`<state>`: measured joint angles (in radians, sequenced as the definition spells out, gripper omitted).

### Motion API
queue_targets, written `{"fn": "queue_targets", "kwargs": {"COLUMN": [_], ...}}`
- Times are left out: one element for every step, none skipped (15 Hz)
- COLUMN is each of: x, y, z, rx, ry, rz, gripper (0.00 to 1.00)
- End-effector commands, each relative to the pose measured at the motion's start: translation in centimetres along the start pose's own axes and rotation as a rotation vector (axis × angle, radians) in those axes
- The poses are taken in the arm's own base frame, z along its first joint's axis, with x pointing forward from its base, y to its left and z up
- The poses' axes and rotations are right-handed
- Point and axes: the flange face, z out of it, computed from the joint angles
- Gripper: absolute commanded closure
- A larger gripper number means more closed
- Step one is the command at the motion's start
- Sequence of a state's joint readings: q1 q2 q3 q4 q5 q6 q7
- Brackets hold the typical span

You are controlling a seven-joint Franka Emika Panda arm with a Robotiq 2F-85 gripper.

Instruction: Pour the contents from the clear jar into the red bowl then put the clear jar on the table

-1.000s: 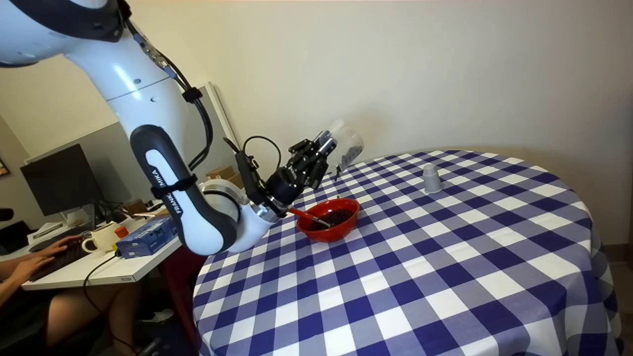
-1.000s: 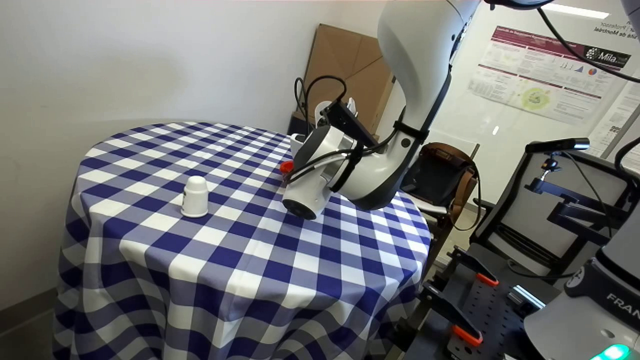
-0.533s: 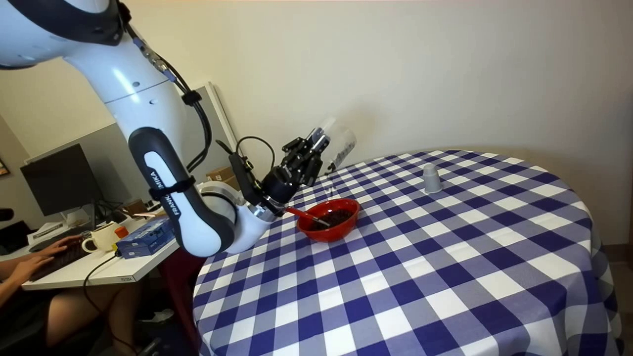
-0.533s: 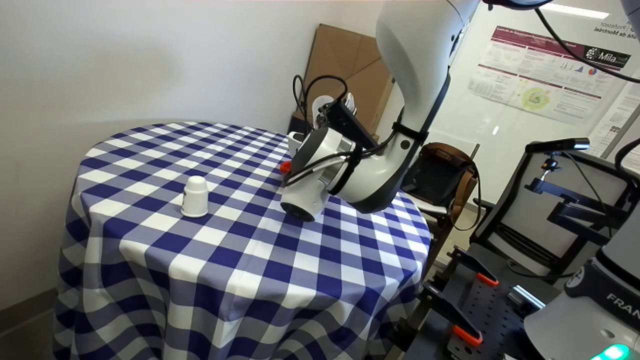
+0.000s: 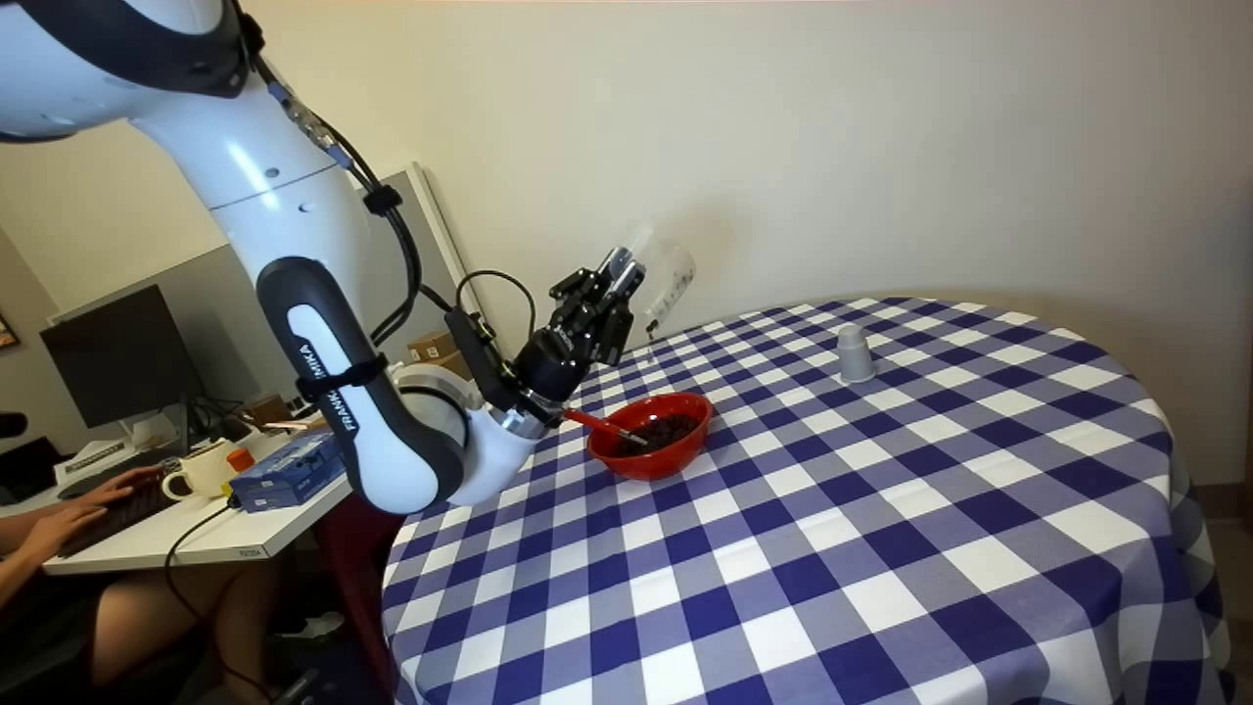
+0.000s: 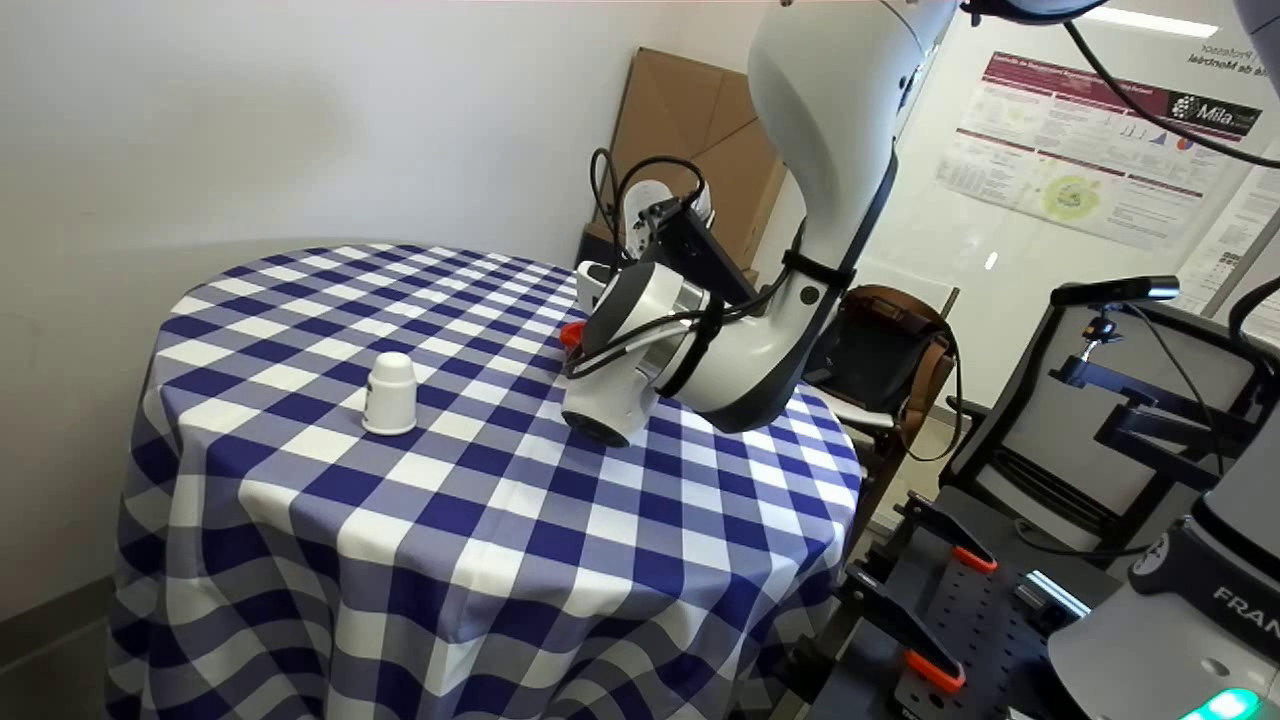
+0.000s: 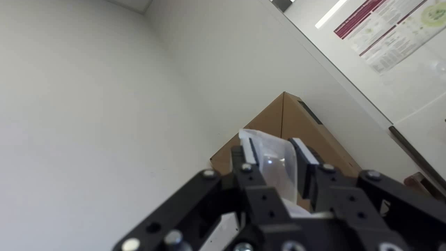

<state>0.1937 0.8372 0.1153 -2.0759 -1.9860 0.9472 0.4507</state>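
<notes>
My gripper (image 5: 626, 264) is shut on the clear jar (image 5: 677, 274) and holds it tilted, well above the red bowl (image 5: 651, 462). A few dark bits cling along the jar's lower wall, and a dark speck shows just under its lower end. The bowl stands on the table (image 5: 881, 490) and holds many dark bits and a red-handled spoon (image 5: 595, 423). In the wrist view the jar (image 7: 277, 167) sits between both fingers of the gripper (image 7: 277, 150). In an exterior view the arm hides most of the bowl (image 6: 572, 335).
A pale whitish cup-like object (image 5: 855, 354) stands on the checked cloth to the right of the bowl; it also shows in an exterior view (image 6: 390, 395). A wall is behind the table. A white desk (image 5: 250, 529) with a blue box (image 5: 294, 470) and a person's hands is at the left.
My gripper and the jar have shifted a little left and up in an exterior view. The dark bits in the jar have become fewer. The bowl has not moved.
</notes>
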Motion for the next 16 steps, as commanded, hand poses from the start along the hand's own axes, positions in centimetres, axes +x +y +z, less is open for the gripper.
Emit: {"fn": "queue_targets", "kwargs": {"x": [0.0,0.0,0.0,-0.1,-0.1,-0.1,0.0,0.1,0.2,0.3,0.4,0.6,0.9,1.2,1.5,1.6], "y": [0.5,0.6,0.6,0.7,0.8,0.9,1.0,1.3,1.5,1.8,2.0,2.4,2.8,3.1,3.5,4.0], "z": [-0.1,-0.1,0.0,0.0,0.1,0.2,0.3,0.5,0.6,0.9,1.1,1.5,1.9,2.4,3.0,3.8], "rx": [-0.037,-0.039,-0.041,-0.041,-0.033,-0.016,-0.003,0.014,0.028,0.053,0.078,0.118,0.162,0.214,0.257,0.301], "ry": [-0.033,-0.039,-0.045,-0.049,-0.05,-0.047,-0.043,-0.043,-0.041,-0.038,-0.031,-0.016,0.007,0.031,0.05,0.072], "rz": [0.055,0.066,0.078,0.086,0.085,0.074,0.058,0.059,0.057,0.05,0.038,0.023,0.006,-0.011,-0.026,-0.038], "gripper": [0.89,0.89,0.89,0.89,0.89,0.89,0.89,0.89,0.89,0.89,0.89,0.89,0.89,0.89,0.89,0.89]}}
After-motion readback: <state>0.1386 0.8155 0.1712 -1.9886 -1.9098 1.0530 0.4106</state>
